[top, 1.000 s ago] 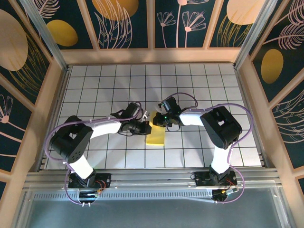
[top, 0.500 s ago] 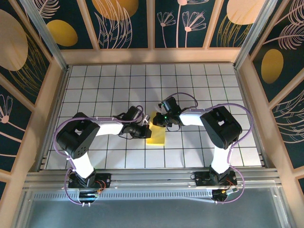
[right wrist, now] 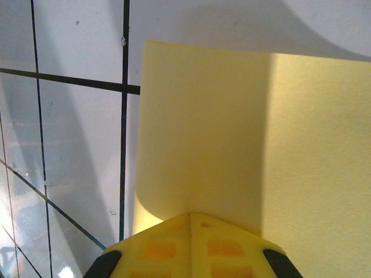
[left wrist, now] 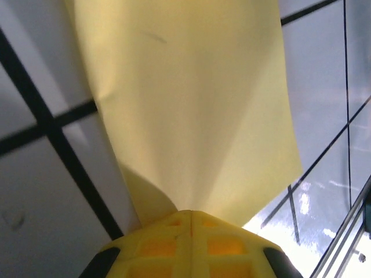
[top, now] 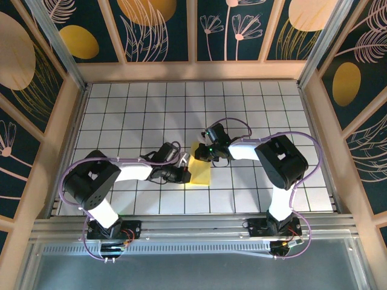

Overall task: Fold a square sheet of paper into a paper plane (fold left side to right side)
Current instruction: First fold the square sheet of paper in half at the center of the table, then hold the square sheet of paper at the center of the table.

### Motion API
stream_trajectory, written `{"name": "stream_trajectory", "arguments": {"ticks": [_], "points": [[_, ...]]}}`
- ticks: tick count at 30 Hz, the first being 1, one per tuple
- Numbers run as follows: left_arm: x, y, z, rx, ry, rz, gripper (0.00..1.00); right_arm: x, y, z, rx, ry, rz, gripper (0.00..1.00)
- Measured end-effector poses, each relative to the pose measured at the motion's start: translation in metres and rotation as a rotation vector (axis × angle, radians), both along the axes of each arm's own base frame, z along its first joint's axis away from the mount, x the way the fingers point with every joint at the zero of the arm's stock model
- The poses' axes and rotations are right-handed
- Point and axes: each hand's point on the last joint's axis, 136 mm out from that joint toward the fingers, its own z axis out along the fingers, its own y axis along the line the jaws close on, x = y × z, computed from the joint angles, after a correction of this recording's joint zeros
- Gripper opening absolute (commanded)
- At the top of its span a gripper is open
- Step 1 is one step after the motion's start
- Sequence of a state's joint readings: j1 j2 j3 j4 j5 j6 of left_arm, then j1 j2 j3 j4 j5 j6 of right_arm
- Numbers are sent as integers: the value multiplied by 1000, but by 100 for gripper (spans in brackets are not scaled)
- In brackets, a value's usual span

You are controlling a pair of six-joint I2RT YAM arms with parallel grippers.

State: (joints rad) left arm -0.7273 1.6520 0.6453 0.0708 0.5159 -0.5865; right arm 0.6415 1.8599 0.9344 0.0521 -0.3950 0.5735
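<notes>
On your gridded table [top: 121,103], the square sheet of paper [top: 202,172] sits near the middle, a little toward the near edge, bowed rather than flat. Your left gripper [top: 185,175] is shut and sliding along the sheet's left edge, pressing it. Your right gripper [top: 197,152] is clamped closed on its far end.
</notes>
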Motion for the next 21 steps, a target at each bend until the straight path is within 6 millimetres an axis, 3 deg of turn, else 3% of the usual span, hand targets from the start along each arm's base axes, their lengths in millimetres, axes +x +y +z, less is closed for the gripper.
{"name": "stream_trajectory", "arguments": {"ticks": [11, 14, 21], "points": [[-22, 14, 1, 28, 32, -12, 2, -1, 0, 0, 2, 1, 5, 0], [-24, 17, 10, 45, 56, -12, 2, -1, 0, 0, 1, -4, 12, 0], [26, -3, 53, -21, -37, 6, 2, -1, 1, 0, 1, -8, 18, 0]]}}
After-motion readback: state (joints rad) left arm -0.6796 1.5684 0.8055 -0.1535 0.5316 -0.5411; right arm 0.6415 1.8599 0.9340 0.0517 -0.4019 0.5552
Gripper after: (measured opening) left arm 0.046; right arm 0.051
